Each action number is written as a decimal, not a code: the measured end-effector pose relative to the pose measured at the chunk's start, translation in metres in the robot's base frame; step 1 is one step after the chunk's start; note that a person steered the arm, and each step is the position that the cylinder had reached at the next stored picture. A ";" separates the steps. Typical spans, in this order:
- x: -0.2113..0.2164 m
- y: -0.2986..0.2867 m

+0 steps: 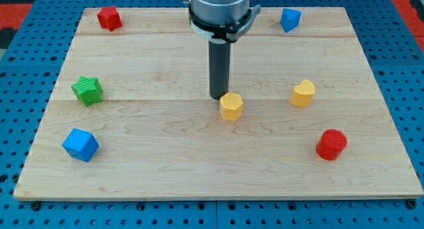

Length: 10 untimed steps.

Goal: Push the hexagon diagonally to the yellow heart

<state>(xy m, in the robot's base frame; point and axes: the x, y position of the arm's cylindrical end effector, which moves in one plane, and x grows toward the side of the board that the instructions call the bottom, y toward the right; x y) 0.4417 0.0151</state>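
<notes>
Eight blocks lie on the worktop [199,169]. No hand here, only the rod; my tip [218,96] touches the yellow hexagon [231,106] at its upper left. To the hexagon's right, apart, sits the yellow heart [303,93].

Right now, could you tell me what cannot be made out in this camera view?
- Contact between my tip and the yellow hexagon: they meet at the hexagon's upper left edge, so touching or a sliver apart is unclear.
- The arm above the rod mount: cut off by the view's top edge.
</notes>
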 end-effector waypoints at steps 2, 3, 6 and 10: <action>0.036 0.040; 0.051 -0.054; 0.054 -0.101; 0.101 -0.072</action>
<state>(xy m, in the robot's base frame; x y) 0.5427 -0.0571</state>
